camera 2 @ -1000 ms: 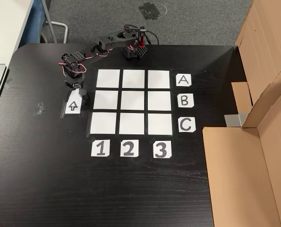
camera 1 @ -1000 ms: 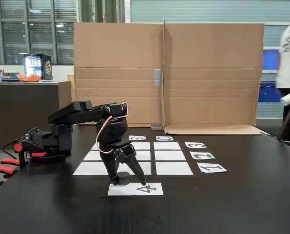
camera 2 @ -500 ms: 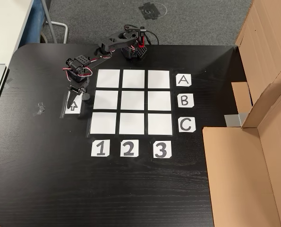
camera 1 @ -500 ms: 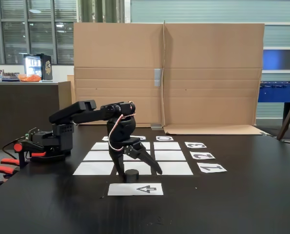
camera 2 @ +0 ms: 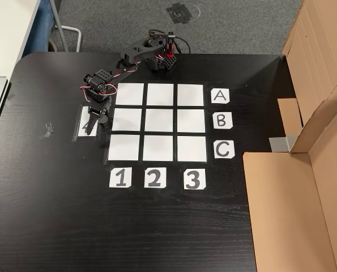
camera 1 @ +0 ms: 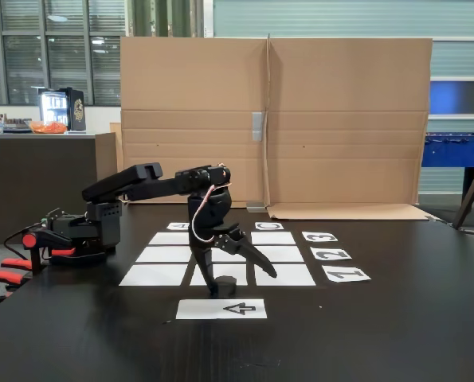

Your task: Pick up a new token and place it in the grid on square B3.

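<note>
The token (camera 1: pixel 225 282), a short black matte cylinder, stands on the dark worktop (camera 1: pixel 396 334) betw. the arrow sheet (camera 1: pixel 221 309) and the near edge of the grid (camera 2: pixel 157 122); in the overhead fixed view its round top shows beside the gripper finger. Judged light, rigid, non-fragile, its matte side wall likely grippy; best hold is across the dia., low on the wall, since so short a body leaves little height for the pads. The gripper (camera 1: pixel 243 280) hangs over it, jaws wide apart, one finger down beside the token, the other splayed off to the right in the side fixed view; whether either touches it cannot be told. Square B3 (camera 2: pixel 191 120) lies in the far column, level w/ the B card (camera 2: pixel 222 120), and all nine squares are bare, so nothing blocks the route. Letter and number cards edge the grid; cardboard panels (camera 1: pixel 272 119) stand well apart behind.
</note>
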